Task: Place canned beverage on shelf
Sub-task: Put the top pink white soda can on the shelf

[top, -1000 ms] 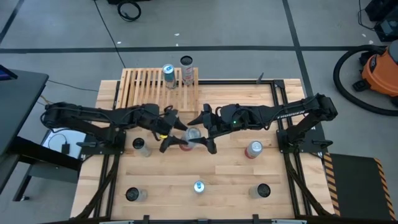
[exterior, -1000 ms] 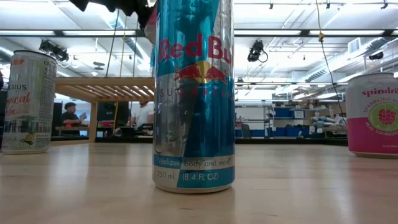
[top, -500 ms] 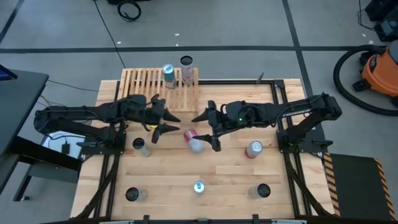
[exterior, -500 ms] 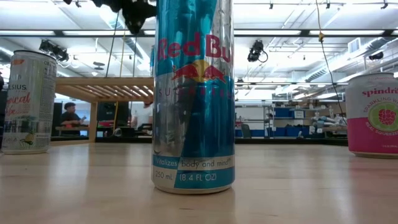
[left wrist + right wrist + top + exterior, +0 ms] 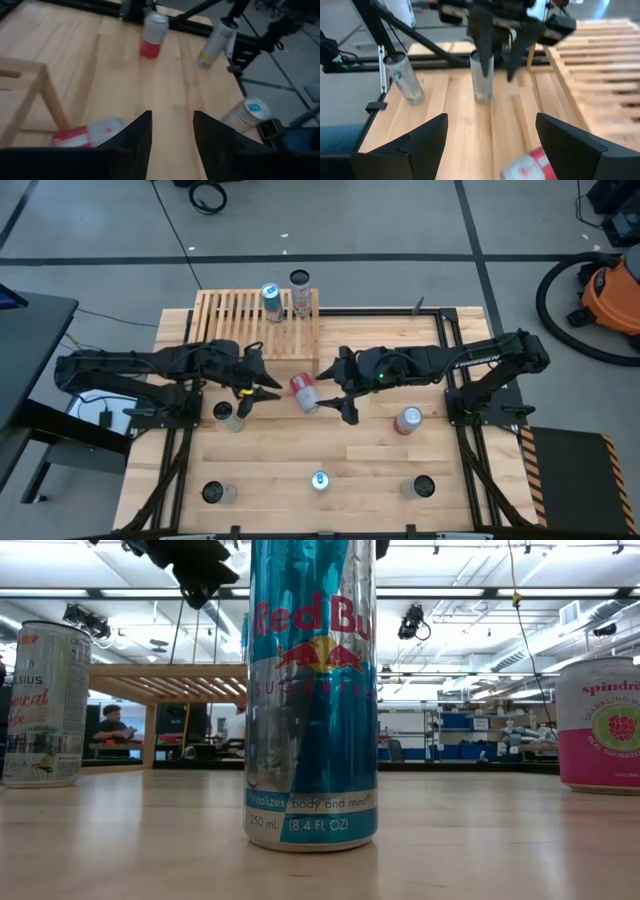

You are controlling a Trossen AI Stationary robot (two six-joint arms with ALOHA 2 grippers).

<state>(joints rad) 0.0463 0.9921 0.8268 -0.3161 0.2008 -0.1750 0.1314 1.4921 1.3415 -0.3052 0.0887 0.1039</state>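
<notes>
Red-and-white can: I see it lying on its side on the counter, just in front of the shelf, between my two end effectors and held by neither. Its label cannot be read.

Shelf: slatted pale-wood rack at the far left of the counter, carrying two upright cans, a blue-topped one and a pale one, at its far right corner.

Left end effector: just left of the fallen can, fingers partly open, with nothing between them.

Right end effector: just right of that can, fingers spread apart, empty.

Low view, foreground: a blue-and-silver can reading "Red Bull", "250 mL (8.4 FL OZ)"; at left a white can lettered "CELSIUS"; at right a pink can lettered "Spindrift", "sparkling water".
</notes>
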